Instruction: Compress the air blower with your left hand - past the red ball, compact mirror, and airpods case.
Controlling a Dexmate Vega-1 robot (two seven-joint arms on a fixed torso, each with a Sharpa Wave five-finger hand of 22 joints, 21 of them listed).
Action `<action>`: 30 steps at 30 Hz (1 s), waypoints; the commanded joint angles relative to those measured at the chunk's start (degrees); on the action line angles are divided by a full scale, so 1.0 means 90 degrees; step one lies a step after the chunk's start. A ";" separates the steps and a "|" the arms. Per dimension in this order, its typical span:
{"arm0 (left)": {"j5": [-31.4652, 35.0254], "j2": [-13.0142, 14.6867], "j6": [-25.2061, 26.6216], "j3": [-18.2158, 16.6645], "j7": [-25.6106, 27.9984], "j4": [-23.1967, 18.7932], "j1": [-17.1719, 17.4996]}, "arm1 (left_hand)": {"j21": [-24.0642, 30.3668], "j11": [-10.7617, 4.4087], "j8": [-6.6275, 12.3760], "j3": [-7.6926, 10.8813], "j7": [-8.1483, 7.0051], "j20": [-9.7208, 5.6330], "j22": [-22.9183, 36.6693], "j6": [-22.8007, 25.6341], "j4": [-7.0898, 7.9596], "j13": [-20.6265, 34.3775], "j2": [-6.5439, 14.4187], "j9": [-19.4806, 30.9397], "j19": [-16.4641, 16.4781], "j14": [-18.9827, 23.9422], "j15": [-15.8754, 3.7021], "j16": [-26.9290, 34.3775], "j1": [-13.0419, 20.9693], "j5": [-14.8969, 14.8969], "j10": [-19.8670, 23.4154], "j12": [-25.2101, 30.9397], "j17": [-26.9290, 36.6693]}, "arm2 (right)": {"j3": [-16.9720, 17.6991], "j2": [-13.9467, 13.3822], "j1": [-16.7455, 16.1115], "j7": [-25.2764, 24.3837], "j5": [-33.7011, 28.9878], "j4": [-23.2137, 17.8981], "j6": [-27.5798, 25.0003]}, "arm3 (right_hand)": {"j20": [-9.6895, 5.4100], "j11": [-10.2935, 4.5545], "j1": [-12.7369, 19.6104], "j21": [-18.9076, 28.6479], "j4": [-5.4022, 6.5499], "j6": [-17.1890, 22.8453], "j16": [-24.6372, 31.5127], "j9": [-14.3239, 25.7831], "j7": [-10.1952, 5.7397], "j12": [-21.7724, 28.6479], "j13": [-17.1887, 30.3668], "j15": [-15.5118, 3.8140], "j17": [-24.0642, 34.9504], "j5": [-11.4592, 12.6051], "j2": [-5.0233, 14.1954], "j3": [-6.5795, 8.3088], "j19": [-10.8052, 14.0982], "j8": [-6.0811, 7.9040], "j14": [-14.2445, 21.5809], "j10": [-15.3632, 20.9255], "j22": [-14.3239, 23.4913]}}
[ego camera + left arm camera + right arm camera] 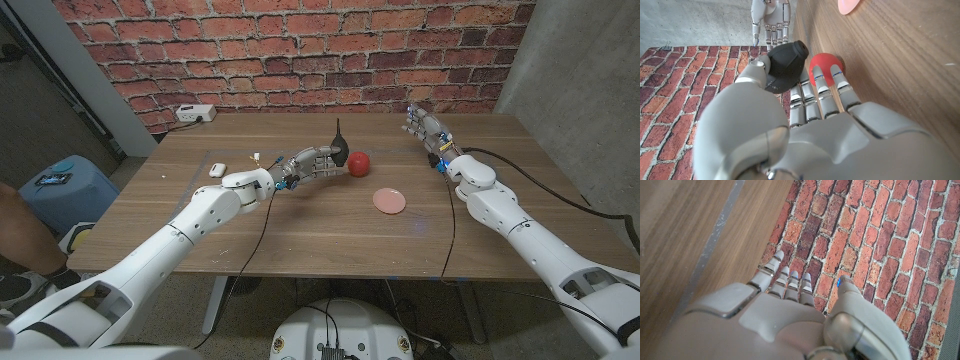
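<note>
Your left hand wraps thumb and fingers around the black air blower, which is held up near the red ball, ready to squeeze, while your right hand waits empty, fingers apart.

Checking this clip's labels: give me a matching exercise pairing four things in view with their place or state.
Things:
1. air blower
2. red ball
3. compact mirror
4. right hand

Places or states:
A. pink disc lying nearer the robot than the ball
B. held in the left hand
C. on the table just beyond the left hand's fingers
D. open, holding nothing

Pairs: 1-B, 2-C, 3-A, 4-D
</note>
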 commanded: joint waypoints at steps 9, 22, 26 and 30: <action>0.0017 0.0007 0.0126 0.0016 0.0187 -0.0044 -0.0030 | 0.0181 -0.0250 0.0219 0.0043 -0.0105 -0.0091 0.0028 0.0651 -0.0077 -0.0007 0.0105 -0.0001 0.0337 0.0543 -0.0235 0.0262 0.0141 -0.0056 0.0691 0.0207 0.0080 | 0.0020 0.0063 -0.0005 0.0049 0.0066 0.0162 0.0100 | -0.0265 0.0029 -0.0039 0.0029 -0.0047 -0.0017 0.0043 0.0036 -0.0002 0.0016 0.0030 -0.0204 0.0024 -0.0007 0.0033 0.0010 -0.0008 0.0007 -0.0014 -0.0014 0.0024; 0.0031 -0.0034 0.0164 0.0032 0.0302 -0.0061 -0.0038 | 0.0250 -0.0366 0.0383 0.0071 -0.0199 -0.0195 0.0029 0.1055 -0.0114 0.0013 0.0124 0.0006 0.0465 0.0816 -0.0440 0.0389 0.0241 -0.0078 0.1022 0.0268 0.0127 | 0.0067 -0.0015 -0.0140 0.0012 0.0112 0.0052 0.0061 | -0.0269 0.0026 -0.0035 0.0029 -0.0057 -0.0014 0.0041 0.0036 -0.0003 0.0015 0.0029 -0.0200 0.0022 -0.0007 0.0034 0.0015 -0.0008 0.0008 -0.0018 -0.0020 0.0024; 0.0035 -0.0066 0.0161 0.0022 0.0422 -0.0104 -0.0006 | 0.0296 -0.0452 0.0493 0.0075 -0.0263 -0.0261 0.0031 0.1303 -0.0116 0.0012 0.0139 0.0016 0.0552 0.0991 -0.0557 0.0479 0.0287 -0.0092 0.1277 0.0324 0.0162 | 0.0086 -0.0036 -0.0191 0.0004 0.0132 0.0019 0.0063 | -0.0269 0.0017 -0.0032 0.0028 -0.0061 -0.0014 0.0039 0.0036 -0.0002 0.0015 0.0029 -0.0201 0.0021 -0.0007 0.0033 0.0017 -0.0011 0.0008 -0.0021 -0.0021 0.0024; 0.0051 -0.0084 0.0166 0.0031 0.0501 -0.0142 0.0008 | 0.0333 -0.0503 0.0574 0.0099 -0.0334 -0.0307 0.0031 0.1479 -0.0131 0.0008 0.0145 0.0021 0.0616 0.1139 -0.0656 0.0539 0.0345 -0.0097 0.1517 0.0374 0.0175 | 0.0118 -0.0058 -0.0261 -0.0012 0.0155 -0.0013 0.0091 | -0.0272 0.0021 -0.0025 0.0029 -0.0069 -0.0013 0.0039 0.0036 -0.0003 0.0016 0.0029 -0.0203 0.0018 -0.0007 0.0033 0.0021 -0.0007 0.0009 -0.0018 -0.0021 0.0024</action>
